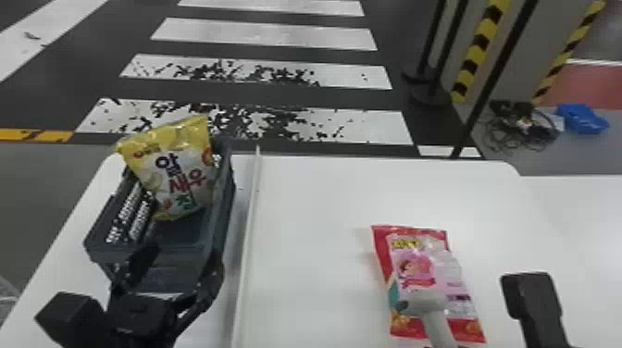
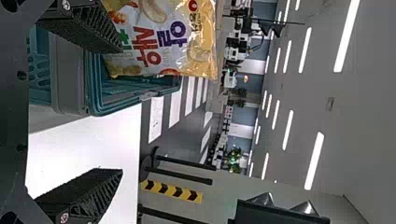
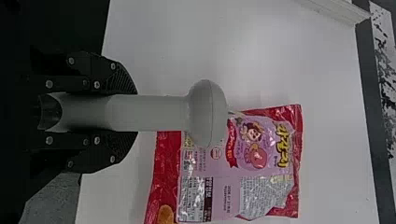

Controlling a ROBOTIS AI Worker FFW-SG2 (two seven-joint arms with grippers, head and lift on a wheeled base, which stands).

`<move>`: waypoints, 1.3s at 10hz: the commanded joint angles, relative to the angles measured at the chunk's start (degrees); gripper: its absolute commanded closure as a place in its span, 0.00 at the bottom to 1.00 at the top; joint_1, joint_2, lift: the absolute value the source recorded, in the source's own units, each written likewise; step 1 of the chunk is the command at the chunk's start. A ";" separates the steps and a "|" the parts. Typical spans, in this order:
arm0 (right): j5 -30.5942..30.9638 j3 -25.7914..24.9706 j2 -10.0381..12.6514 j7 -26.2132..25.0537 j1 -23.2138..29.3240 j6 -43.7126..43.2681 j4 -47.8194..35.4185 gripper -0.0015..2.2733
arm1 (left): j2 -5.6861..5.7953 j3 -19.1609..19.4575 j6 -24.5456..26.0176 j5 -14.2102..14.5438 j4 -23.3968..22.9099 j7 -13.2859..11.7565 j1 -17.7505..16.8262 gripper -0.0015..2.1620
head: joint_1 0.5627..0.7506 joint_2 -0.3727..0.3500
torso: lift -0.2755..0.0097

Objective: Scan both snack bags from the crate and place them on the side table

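My left end effector [image 2: 122, 110] is spread open near the yellow bag [image 1: 178, 173] in the crate [image 1: 225, 192]; light and crushable, it probably wants a gentle middle pinch. My right end effector [image 3: 135, 113] clamps the scanner [image 3: 159, 113] above the red bag [image 1: 428, 273] on the worktop [image 1: 314, 208].

White crosswalk stripes [image 1: 268, 34] on dark floor beyond desk, nearer ones flecked with dark patches. Orange-yellow floor line [image 1: 27, 134] at left. Far right: grey pillar [image 1: 527, 69] with slanting yellow-and-black hazard strips [image 1: 481, 41]; black posts [image 1: 451, 41] on round bases left of it. Tangled dark cables [image 1: 523, 122] on floor, crumpled blue item [image 1: 582, 119] right of them, red floor patch [image 1: 587, 85] farther off. Long ceiling lights [image 2: 314, 161] overhead in left wrist view.
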 commanded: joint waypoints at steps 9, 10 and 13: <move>4.12 1.74 -2.17 -0.34 -3.42 -0.18 2.99 0.99 | 0.00 0.29 0.18 -0.09 0.01 -0.09 0.27 0.04 | 0.70 0.39 | 0.63; 4.21 1.74 -2.34 -0.34 -3.59 -0.35 3.08 0.99 | 0.00 0.38 0.00 0.00 -0.08 -0.09 0.27 0.04 | 0.70 0.39 | 0.63; 3.95 1.30 -2.43 -0.34 -4.12 -0.35 3.17 1.00 | 0.00 0.29 0.18 -0.09 -0.08 -0.09 0.35 0.04 | 0.70 0.39 | 0.63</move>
